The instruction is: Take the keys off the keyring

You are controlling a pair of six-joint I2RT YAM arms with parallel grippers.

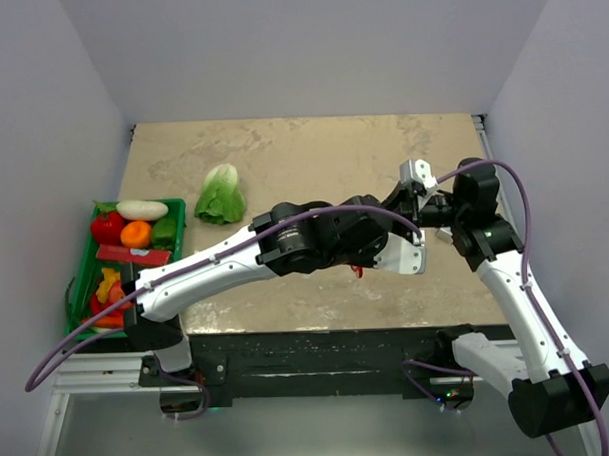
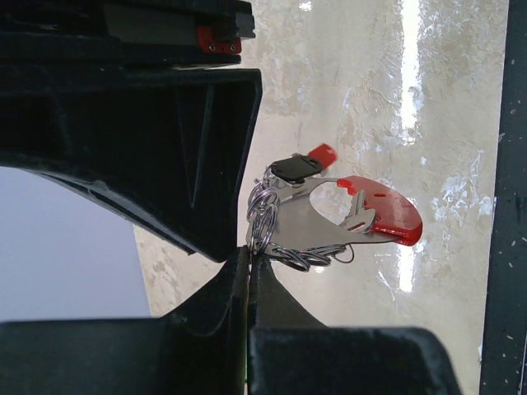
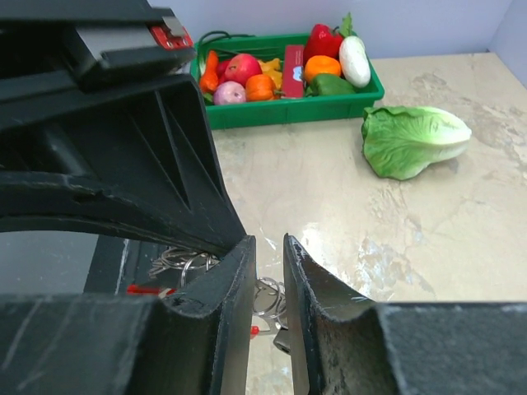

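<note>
My left gripper (image 2: pixel 249 249) is shut on the thin silvery keyring (image 2: pixel 262 216) and holds it above the table (image 1: pixel 332 157). From the stacked rings hang a red oval fob (image 2: pixel 394 216), a black-headed key (image 2: pixel 296 168) and a small silver key (image 2: pixel 359 216). In the top view only a red bit of the bunch (image 1: pixel 358 271) shows under the left gripper (image 1: pixel 375 254). My right gripper (image 3: pixel 268 247) has its jaws a narrow gap apart, right beside the left one. The rings (image 3: pixel 265 298) show through that gap, beyond the fingertips. The right gripper (image 1: pixel 409 222) holds nothing.
A green lettuce (image 1: pixel 220 194) lies on the table at the back left and also shows in the right wrist view (image 3: pixel 412 140). A green basket (image 1: pixel 86 286) of toy vegetables stands at the table's left edge; the right wrist view (image 3: pixel 288 111) shows it too.
</note>
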